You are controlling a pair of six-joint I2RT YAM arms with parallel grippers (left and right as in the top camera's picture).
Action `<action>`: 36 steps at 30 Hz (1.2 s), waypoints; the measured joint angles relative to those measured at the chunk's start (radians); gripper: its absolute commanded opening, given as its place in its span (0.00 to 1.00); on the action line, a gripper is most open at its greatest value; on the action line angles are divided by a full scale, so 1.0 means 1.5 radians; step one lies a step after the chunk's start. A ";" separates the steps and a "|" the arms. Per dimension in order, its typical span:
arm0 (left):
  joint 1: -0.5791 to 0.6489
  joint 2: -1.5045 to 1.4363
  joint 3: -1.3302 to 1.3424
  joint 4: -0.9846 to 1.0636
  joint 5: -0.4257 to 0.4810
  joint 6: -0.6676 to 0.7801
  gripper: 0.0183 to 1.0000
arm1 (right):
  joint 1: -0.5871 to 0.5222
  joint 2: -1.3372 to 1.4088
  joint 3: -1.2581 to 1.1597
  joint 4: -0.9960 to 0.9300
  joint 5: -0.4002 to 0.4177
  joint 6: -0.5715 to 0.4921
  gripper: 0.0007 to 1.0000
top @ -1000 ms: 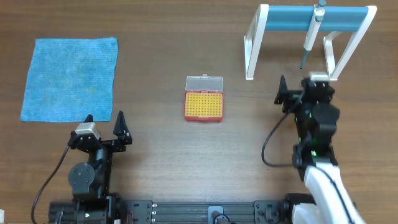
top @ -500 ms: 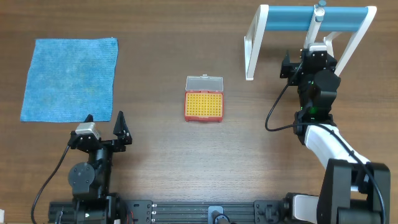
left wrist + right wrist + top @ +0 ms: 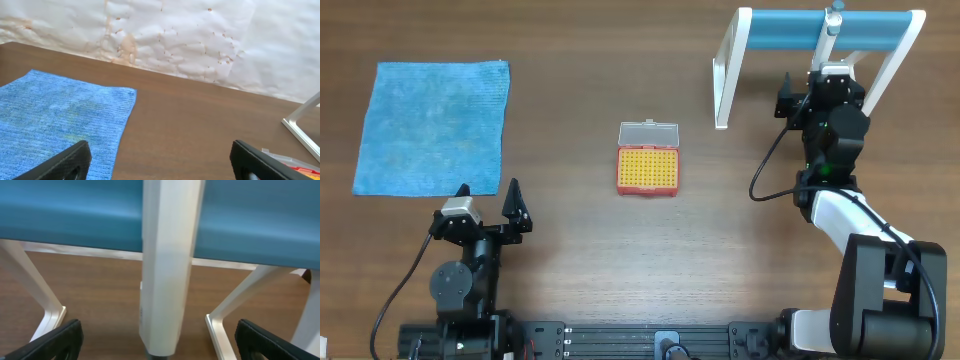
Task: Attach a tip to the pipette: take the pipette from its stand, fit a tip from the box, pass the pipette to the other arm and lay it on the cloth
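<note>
- Right now the pipette (image 3: pixel 170 265) hangs from the blue bar of the stand (image 3: pixel 790 30) at the far right of the table (image 3: pixel 570 280). Its long axis is upright and it narrows toward its lower end.
- My right gripper (image 3: pixel 162 347) is up at the stand, with the pipette's white body between its fingers (image 3: pixel 55 340). They are spread wide, one on each side, and neither touches it, so I hold nothing there.
- My left gripper (image 3: pixel 488 195) sits close to its base, near the lower right corner of the blue cloth (image 3: pixel 432 128). Its fingers are spread wide too, with nothing between them.
- The tip box (image 3: pixel 648 170) stands mid-table with its lid open, well apart from both grippers.
</note>
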 measured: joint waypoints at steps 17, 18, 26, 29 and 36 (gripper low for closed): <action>0.000 0.000 0.000 0.000 0.000 0.000 0.90 | -0.007 0.003 0.004 0.028 -0.023 0.000 0.98; 0.000 0.000 0.000 0.000 0.000 0.000 0.90 | -0.008 0.004 0.004 0.029 -0.024 0.000 0.98; 0.000 0.000 0.000 0.000 0.000 0.000 0.90 | -0.013 0.030 0.007 0.066 -0.026 0.018 1.00; 0.000 0.000 0.000 0.000 0.000 0.000 0.90 | -0.013 0.031 0.007 0.066 -0.026 0.019 1.00; 0.000 0.000 0.000 0.000 0.000 0.000 0.90 | -0.013 0.031 0.007 0.067 -0.028 0.048 1.00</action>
